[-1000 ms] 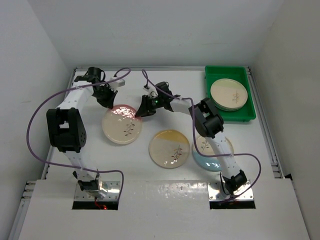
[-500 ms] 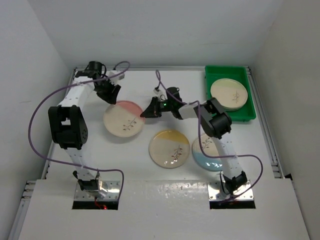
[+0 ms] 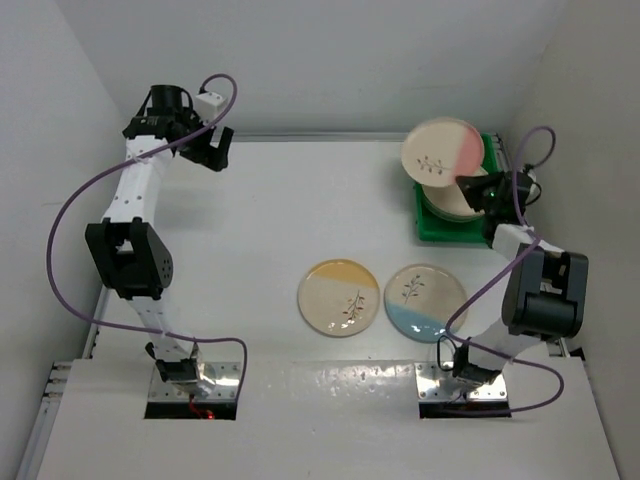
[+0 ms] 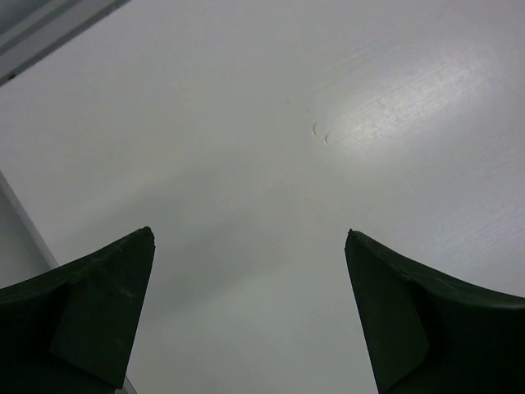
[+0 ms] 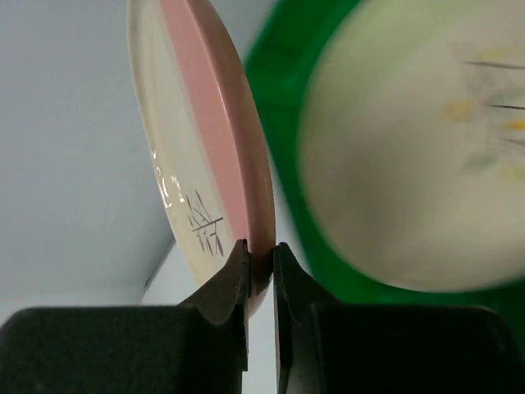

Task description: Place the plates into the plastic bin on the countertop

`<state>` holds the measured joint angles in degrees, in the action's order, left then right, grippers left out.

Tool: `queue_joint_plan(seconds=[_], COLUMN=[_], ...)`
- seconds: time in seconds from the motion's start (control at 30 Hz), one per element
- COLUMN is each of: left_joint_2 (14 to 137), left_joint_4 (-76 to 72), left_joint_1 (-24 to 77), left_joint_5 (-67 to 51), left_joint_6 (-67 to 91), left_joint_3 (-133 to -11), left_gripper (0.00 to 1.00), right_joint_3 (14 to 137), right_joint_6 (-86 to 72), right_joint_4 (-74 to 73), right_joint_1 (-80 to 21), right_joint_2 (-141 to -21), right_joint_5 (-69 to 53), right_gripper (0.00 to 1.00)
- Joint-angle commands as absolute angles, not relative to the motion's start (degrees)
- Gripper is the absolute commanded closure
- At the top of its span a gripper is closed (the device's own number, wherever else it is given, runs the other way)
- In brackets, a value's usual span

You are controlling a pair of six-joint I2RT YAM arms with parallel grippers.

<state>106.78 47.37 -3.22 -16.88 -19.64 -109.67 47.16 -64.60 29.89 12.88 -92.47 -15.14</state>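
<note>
My right gripper (image 3: 468, 188) is shut on the rim of a pink-segment plate (image 3: 441, 150), which hangs tilted above the green plastic bin (image 3: 448, 233) at the far right. In the right wrist view the jaws (image 5: 261, 250) pinch that plate's pink edge (image 5: 221, 148) on both sides. A stack of plates (image 3: 440, 202) lies in the bin, partly hidden by the held one. A yellow-segment plate (image 3: 340, 297) and a blue-segment plate (image 3: 425, 302) lie flat on the white countertop (image 3: 300, 210). The left gripper (image 3: 212, 158) stands open at the far left corner, its fingers (image 4: 98, 312) wide apart over bare countertop.
White walls close in the back and both sides. A metal edge strip (image 3: 540, 270) runs along the countertop's right side beside the bin. The right arm's upper link (image 3: 540, 290) stands near the blue-segment plate. Purple cables loop from both arms.
The left gripper opened, let go of the pink-segment plate and drew back to the far left corner. The right gripper carried that plate from the table's left-centre to above the bin.
</note>
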Motion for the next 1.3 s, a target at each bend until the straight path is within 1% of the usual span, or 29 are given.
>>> queue_joint_plan(seconds=[0.0,0.07,0.3,0.43,0.47,0.57,0.6,0.67,0.7,0.8,0.87,0.9,0.97,1.07,1.1,1.13,1.17,1.23,1.27], left_joint_2=[106.26,106.26,106.26,106.26,106.26,106.26,106.26,106.78,107.40,108.80,109.86,110.39,112.49,115.65,118.62,120.13,121.36,122.86,122.87], left_joint_4=[48.43,48.43,49.56,52.20,52.21,52.73,52.73,52.73,52.73,53.26,53.26,53.26,52.57,52.03,52.03,52.03,52.03,52.56,52.56], left_joint_1=[-1.23,-0.70,-0.18,4.11,5.00,8.69,9.57,12.29,13.17,16.69,18.27,19.93,21.87,26.00,28.28,29.43,30.31,32.42,33.04], left_joint_5=[-15.29,-15.29,-14.77,-14.24,-13.54,-13.54,-13.54,-14.06,-14.06,-16.68,-19.32,-22.90,-26.18,-30.32,-30.32,-29.45,-29.44,-28.83,-28.22], left_joint_6=[-20.56,-20.57,-21.09,-24.51,-24.52,-26.10,-26.10,-26.63,-27.15,-27.16,-26.55,-25.76,-25.14,-23.55,-21.47,-20.75,-20.74,-19.61,-19.60], left_joint_3=[-108.02,-107.49,-106.35,-104.07,-103.28,-100.46,-99.76,-99.76,-99.76,-99.76,-100.36,-100.37,-99.68,-98.44,-98.44,-98.44,-98.44,-98.44,-98.44], left_gripper=[0.00,0.00,0.00,0.00,0.00,0.00,0.00,0.00,0.00,0.00,0.00,0.00,0.00,0.06,0.09,0.17,0.21,0.27,0.29], right_joint_3=[44.30,44.21,47.90,47.29,47.11,49.21,50.00,52.54,53.25,57.11,59.32,60.98,61.70,60.83,58.91,58.10,56.27,53.72,51.79], right_joint_6=[-65.57,-64.78,-62.32,-62.49,-62.23,-60.74,-60.38,-58.29,-57.49,-52.85,-50.99,-48.28,-46.94,-43.17,-41.94,-41.14,-40.09,-39.21,-39.20], right_joint_4=[26.39,24.44,19.78,15.57,15.03,9.51,8.27,3.36,2.30,-5.26,-10.44,-11.68,-15.55,-17.40,-17.32,-16.62,-16.52,-15.65,-15.64], right_joint_1=[15.20,17.31,18.72,18.46,18.37,18.11,17.84,17.41,17.32,15.83,14.77,14.24,12.31,8.36,6.44,4.33,2.57,0.89,-1.56], right_joint_2=[-88.69,-88.68,-93.95,-94.13,-93.96,-95.00,-95.27,-95.97,-96.24,-96.50,-96.33,-96.07,-95.36,-91.86,-89.76,-87.74,-86.50,-81.76,-79.13], right_joint_5=[-7.40,-4.49,-4.92,-0.98,-0.53,-0.53,-0.53,-0.35,-0.18,3.76,6.76,8.59,11.50,15.99,18.00,19.50,20.12,22.93,23.37], right_gripper=[1.00,1.00,1.00,1.00,0.98,0.86,0.79,0.69,0.59,0.44,0.40,0.39,0.38,0.36,0.36,0.34,0.33,0.32,0.32])
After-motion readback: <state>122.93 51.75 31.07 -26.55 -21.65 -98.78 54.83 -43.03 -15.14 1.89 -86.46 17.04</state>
